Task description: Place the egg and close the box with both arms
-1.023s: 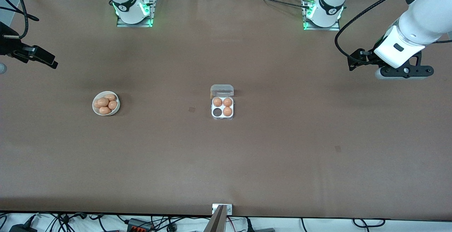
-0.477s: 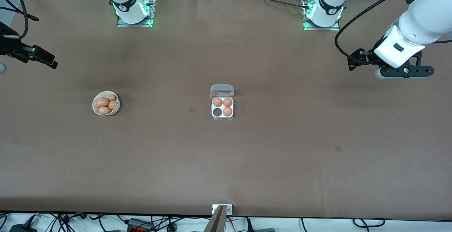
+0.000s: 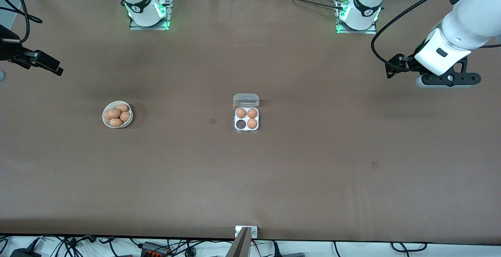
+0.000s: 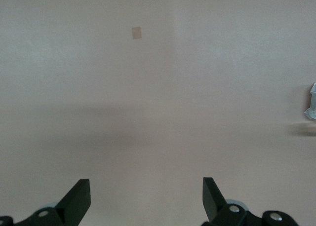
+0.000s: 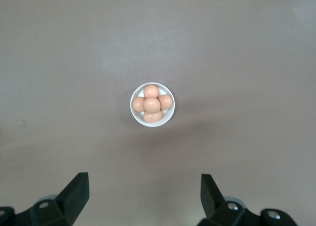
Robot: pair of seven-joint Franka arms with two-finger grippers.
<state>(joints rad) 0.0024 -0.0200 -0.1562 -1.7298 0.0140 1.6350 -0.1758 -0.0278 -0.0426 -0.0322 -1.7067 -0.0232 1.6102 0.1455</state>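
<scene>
Jaws stand wide and empty on both arms, and over the last second almost nothing has moved. The right gripper (image 5: 143,199) hangs high over the counter (image 3: 313,171) at the right arm's end, its wrist view looking straight down on the bowl (image 5: 168,115) of eggs; in the front view only a dark part of that arm shows at the picture's edge, and it has crept a shade sideways in that view since a second ago. The left gripper (image 4: 146,199) hovers over bare counter at the left arm's end and has barely shifted; of the box its wrist view catches only a sliver at the edge.

The box (image 3: 246,129) sits at mid-counter where it was, its clear lid (image 3: 246,99) standing open on the side toward the arms' bases. Three cells hold eggs (image 3: 252,123); the empty cell (image 3: 240,124) is the one nearer the front camera and toward the right arm's end. The bowl (image 3: 106,121) rests well apart from the box, toward the right arm's end, with five eggs (image 3: 114,113) heaped in it as the right wrist view counts them.

Both arms appear parked at their starting poses, so the task looks barely begun. With the right gripper already centred over the bowl, the first step is probably its descent for an egg; the left arm waits, likely for the lid.
</scene>
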